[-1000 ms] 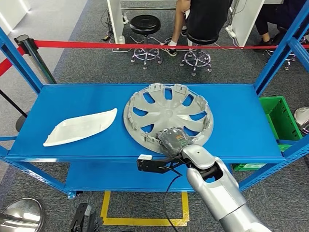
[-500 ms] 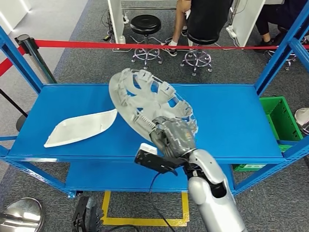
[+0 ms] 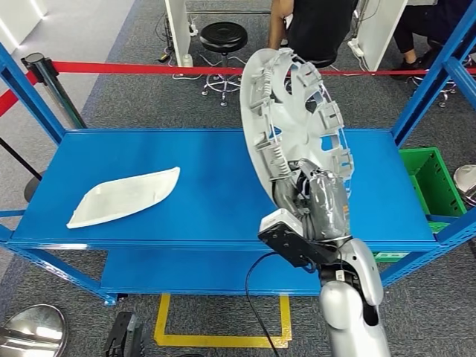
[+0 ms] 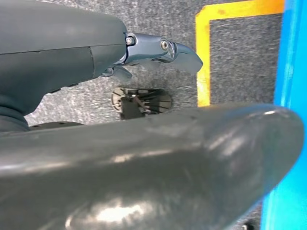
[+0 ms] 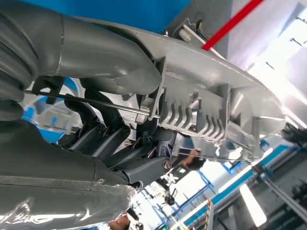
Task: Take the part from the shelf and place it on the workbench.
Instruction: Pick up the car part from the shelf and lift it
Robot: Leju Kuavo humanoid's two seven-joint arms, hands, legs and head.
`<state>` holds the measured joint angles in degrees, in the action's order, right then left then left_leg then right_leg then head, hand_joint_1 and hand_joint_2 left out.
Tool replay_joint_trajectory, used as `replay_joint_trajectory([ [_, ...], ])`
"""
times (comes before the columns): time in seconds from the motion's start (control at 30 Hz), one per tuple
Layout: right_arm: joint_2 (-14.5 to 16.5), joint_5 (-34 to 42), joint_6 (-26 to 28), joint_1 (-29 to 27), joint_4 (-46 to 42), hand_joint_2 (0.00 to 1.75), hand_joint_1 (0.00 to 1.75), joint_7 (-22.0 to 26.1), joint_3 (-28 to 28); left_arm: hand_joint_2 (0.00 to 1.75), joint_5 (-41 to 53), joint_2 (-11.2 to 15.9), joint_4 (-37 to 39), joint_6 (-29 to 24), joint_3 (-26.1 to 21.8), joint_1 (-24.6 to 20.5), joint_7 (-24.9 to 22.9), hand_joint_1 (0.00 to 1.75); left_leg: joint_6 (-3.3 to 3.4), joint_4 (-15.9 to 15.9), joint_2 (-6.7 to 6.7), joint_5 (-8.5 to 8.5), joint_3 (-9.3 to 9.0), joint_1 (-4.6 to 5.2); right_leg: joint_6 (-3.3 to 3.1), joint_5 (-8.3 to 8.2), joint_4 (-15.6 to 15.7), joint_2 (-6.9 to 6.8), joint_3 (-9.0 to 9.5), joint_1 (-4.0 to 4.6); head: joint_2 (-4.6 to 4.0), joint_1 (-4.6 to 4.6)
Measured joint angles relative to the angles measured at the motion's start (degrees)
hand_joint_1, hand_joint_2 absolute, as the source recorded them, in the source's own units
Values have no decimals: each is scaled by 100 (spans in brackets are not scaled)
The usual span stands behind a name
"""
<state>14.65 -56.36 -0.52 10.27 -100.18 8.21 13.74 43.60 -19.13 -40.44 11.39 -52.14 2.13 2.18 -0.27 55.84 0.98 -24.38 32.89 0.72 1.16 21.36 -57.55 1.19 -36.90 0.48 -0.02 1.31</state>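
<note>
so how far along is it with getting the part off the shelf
Done: the right hand grips the grey wheel cover at its rim and holds it tilted up, clear of the blue shelf. In hand: carrying it away. Left: setting it on the workbench, which is not in these views. The white trim piece lies on the shelf.

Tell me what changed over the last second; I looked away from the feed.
The right hand, already gripping the near rim of the hubcap, lifted it off the blue shelf and tipped it from flat to nearly upright, swinging it rightward. The white trim piece stayed on the shelf's left side, and the red barrier tape is unchanged.
</note>
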Motion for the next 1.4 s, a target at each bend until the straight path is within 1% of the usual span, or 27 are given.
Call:
replay_joint_trajectory([
  [0.23,25,17,45,-8,-109,175,175,194,-62,0,-20,6,130,-272,-96,-438,-219,0,-3,0,1,5,1,0,-2,-3,-1,-2,2,0,0,0],
  [0.4,29,20,52,0,-117,175,175,217,-35,0,-21,29,219,-296,-124,-651,-238,0,-3,0,1,5,2,0,-2,-4,-2,-4,2,0,0,0],
  [0.5,28,17,52,27,-117,175,175,255,28,0,-75,102,379,-371,-140,-829,-238,0,-3,0,1,5,4,0,-2,-4,-2,-4,0,0,0,1],
  [0.67,23,-115,40,101,-115,175,175,340,250,0,-353,416,799,-524,-126,-1263,-308,0,-8,0,1,8,4,-5,-4,-5,-3,-3,-1,4,0,1],
  [0.8,16,-167,31,117,-115,175,175,382,339,0,-449,613,1054,-567,-81,-1470,-345,0,-10,0,1,9,4,-6,-6,-5,-4,-3,-1,5,0,1],
  [0.9,-25,-380,13,148,-105,175,175,535,428,0,-546,793,1283,-598,-69,-1682,-555,0,-10,0,2,13,6,-6,-6,-6,-4,-7,-3,6,0,-1],
  [1.0,-113,-554,19,180,-56,175,175,736,639,0,-682,1056,1597,-661,-75,-2063,-828,0,-13,0,5,17,9,-7,-11,-9,-5,-9,-4,6,0,0],
  [1.07,-161,-549,27,208,-22,175,175,785,771,0,-755,1223,1786,-674,-80,-2260,-953,0,-16,0,0,19,11,-9,-17,-16,-5,2,-11,8,0,1],
  [1.23,-265,-346,-26,289,10,175,175,787,933,0,-906,1480,2071,-670,-105,-2439,-1033,0,-24,1,-8,25,34,-14,-23,-27,-5,19,-40,13,0,1],
  [1.4,-293,387,-324,373,-45,175,175,713,952,0,-1177,1761,2213,-570,-233,-2479,-958,0,-37,3,-27,33,74,-25,-34,-43,-5,42,-87,23,0,2],
])
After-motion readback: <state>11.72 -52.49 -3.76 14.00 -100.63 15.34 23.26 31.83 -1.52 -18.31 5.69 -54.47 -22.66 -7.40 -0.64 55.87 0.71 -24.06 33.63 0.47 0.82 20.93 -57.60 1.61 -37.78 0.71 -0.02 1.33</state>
